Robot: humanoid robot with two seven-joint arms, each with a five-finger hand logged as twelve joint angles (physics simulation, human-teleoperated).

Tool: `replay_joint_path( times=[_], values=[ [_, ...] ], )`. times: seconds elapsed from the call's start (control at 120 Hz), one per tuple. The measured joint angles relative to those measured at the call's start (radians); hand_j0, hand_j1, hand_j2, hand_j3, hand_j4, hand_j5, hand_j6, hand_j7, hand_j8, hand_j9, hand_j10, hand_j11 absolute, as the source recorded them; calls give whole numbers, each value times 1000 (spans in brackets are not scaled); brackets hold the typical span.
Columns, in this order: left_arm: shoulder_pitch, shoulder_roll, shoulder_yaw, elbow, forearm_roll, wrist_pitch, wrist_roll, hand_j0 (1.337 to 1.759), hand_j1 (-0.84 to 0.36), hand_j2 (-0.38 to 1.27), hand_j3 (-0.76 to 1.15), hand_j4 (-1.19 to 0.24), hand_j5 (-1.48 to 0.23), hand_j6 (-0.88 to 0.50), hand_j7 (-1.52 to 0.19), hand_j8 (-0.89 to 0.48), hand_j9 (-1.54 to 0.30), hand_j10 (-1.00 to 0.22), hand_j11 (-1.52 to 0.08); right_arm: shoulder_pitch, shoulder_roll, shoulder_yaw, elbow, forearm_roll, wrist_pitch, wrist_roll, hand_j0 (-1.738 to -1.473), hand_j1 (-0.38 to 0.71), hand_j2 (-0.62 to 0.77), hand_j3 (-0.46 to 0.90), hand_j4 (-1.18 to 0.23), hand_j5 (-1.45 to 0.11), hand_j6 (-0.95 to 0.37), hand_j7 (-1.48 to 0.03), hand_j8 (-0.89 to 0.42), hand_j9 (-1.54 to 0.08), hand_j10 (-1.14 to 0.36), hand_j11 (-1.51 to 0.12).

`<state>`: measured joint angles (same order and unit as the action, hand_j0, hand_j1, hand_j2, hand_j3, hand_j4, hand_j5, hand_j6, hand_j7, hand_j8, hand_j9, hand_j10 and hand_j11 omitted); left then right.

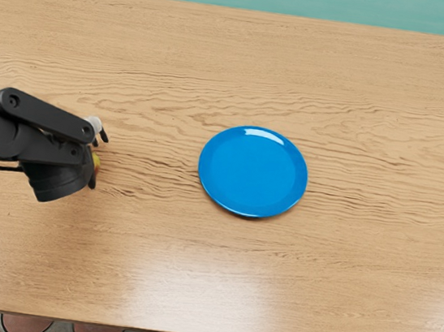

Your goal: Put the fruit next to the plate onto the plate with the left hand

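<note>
A round blue plate (253, 171) lies flat on the wooden table, a little right of the middle, with nothing on it. My left hand (63, 163), black and bulky, comes in from the left edge and sits low over the table well to the left of the plate. A small sliver of a yellow fruit (96, 163) peeks out at the hand's right side; the hand hides the rest of it. Whether the hand grips the fruit cannot be made out. The right arm is out of the picture.
The wooden table (363, 86) runs across the whole view, with its front edge near the bottom. Behind it is a teal wall. Bare wood separates the hand from the plate.
</note>
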<state>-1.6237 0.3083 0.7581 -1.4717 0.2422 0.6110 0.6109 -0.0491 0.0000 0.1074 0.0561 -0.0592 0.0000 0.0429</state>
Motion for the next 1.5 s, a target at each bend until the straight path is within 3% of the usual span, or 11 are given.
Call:
replay_joint_path(
  times=[0.05,0.117,0.208,0.417,0.783,0.983,1.225,1.5],
  values=[
    [5,-6,0,5,1,1,0,1658,-106,77,0,-385,-488,-304,-574,-370,-476,-380,-494,0,0,0,0,0,0,0,-1658,-303,-7,0,-39,-50,-39,-50,-39,-50,-39,-50],
    [5,-6,0,10,0,0,0,1658,-136,82,0,-407,-523,-351,-524,-392,-504,-405,-526,0,0,0,0,0,0,0,-1658,-303,-7,0,-39,-50,-39,-50,-39,-50,-39,-50],
    [10,-6,-1,13,4,0,-1,1658,-177,88,0,-448,-557,-292,-635,-392,-523,-439,-570,0,0,0,0,0,0,0,-1658,-303,-7,0,-39,-50,-39,-50,-39,-50,-39,-50],
    [12,-8,-3,14,1,2,1,1658,-234,88,0,-507,-622,-257,-689,-351,-588,-492,-642,0,0,0,0,0,0,0,-1658,-303,-7,0,-39,-50,-39,-50,-39,-50,-39,-50],
    [6,-6,-5,13,-1,0,0,1658,-268,117,0,-525,-677,-481,-685,-497,-668,-523,-680,0,0,0,0,0,0,0,-1658,-303,-7,0,-39,-50,-39,-50,-39,-50,-39,-50],
    [7,-6,-5,13,-1,0,0,1655,-273,97,0,-574,-742,-558,-745,-448,-748,-568,-752,0,0,0,0,0,0,0,-1658,-303,-7,0,-39,-50,-39,-50,-39,-50,-39,-50],
    [-19,-2,-1,8,-13,-1,0,1654,-296,132,0,-617,-840,-504,-840,-386,-833,-536,-830,0,0,0,0,0,0,0,-1658,-303,-7,0,-39,-50,-39,-50,-39,-50,-39,-50],
    [-82,-6,4,4,-13,-1,1,1651,-259,61,0,-633,-871,-523,-876,-392,-875,-549,-862,0,0,0,0,0,0,0,-1658,-303,-7,0,-39,-50,-39,-50,-39,-50,-39,-50]
  ],
)
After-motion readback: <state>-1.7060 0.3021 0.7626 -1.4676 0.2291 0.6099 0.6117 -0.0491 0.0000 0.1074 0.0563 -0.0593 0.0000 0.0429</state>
